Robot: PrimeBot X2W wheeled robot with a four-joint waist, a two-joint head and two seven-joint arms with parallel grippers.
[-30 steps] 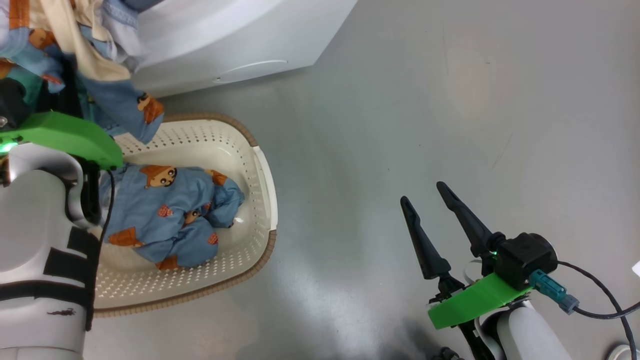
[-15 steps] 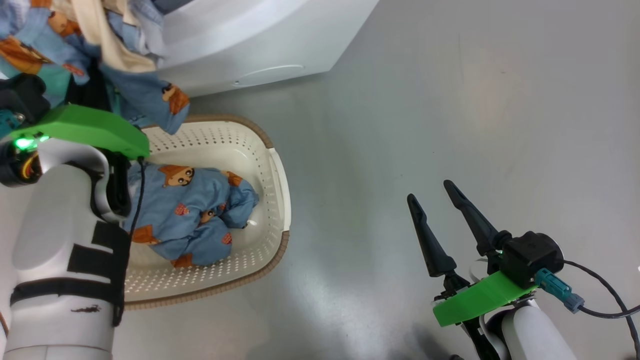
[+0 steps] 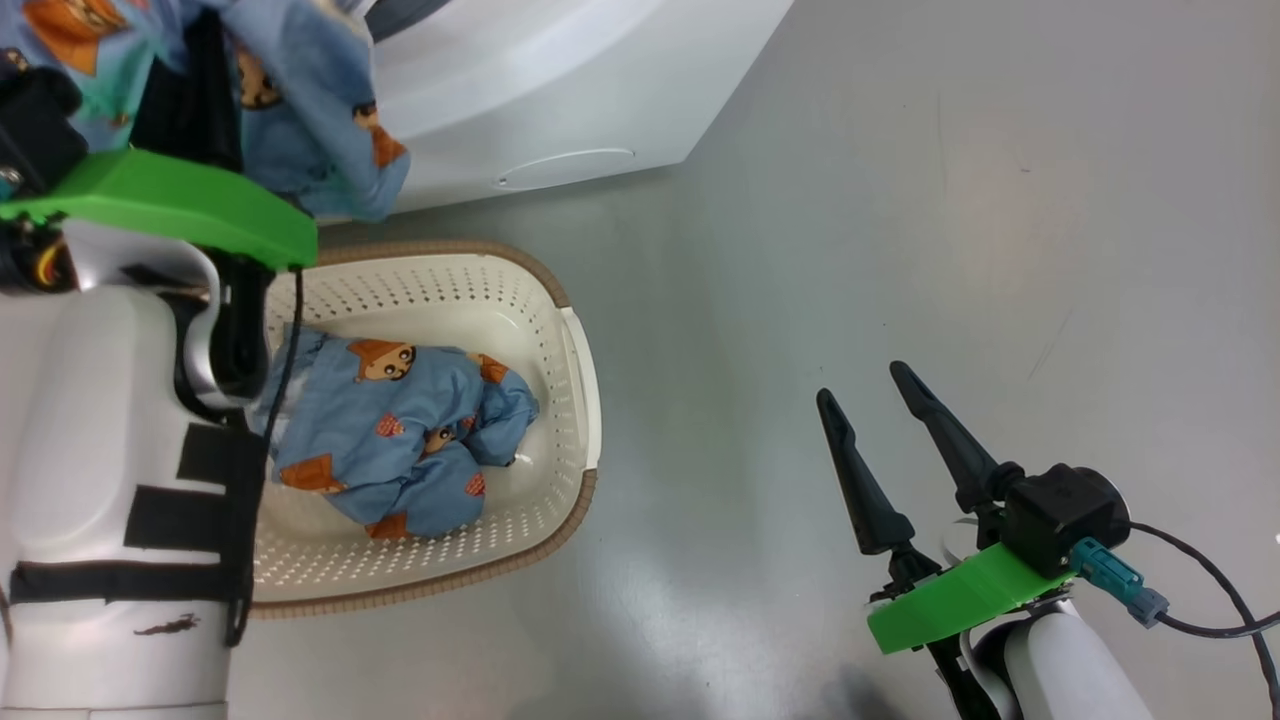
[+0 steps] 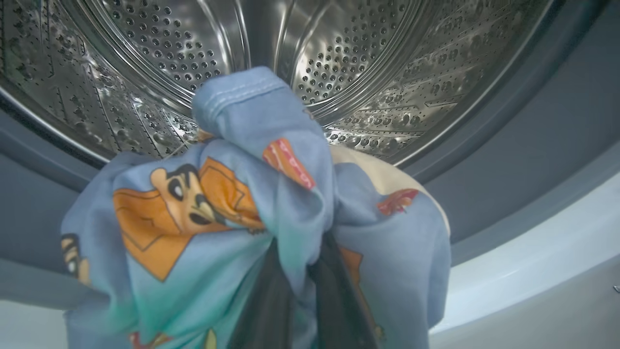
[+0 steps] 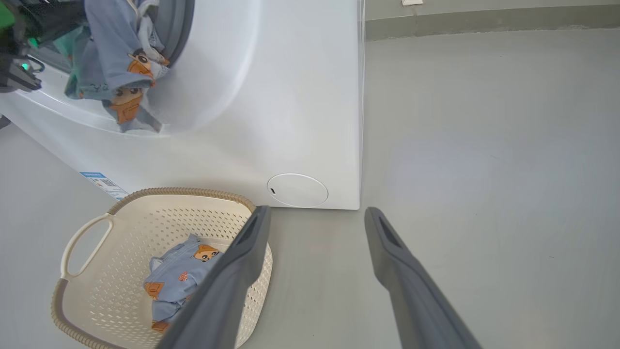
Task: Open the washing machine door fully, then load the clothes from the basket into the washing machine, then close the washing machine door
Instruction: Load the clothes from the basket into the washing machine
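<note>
While left pincer (image 4: 298,257) is clamping blue garment (image 4: 232,203) at drum (image 4: 363,63) mouth, reaching deeper past gasket (image 4: 508,160) before releasing is looking safest; right pincer (image 3: 860,382) idling wide.

washing machine (image 3: 560,100): on floor (image 3: 950,250), ahead of robot
basket (image 3: 450,290): on floor just before the machine's front, on robot's left side
bundle of clothes (image 3: 400,430): in basket, around its middle
held garment (image 4: 252,208): draped over left gripper (image 4: 298,271), at drum (image 4: 339,58) mouth, above basket
right gripper (image 3: 858,382): over bare floor, right of basket, well apart
flap (image 5: 297,190): low on the machine's front, just behind basket's far rim
</note>
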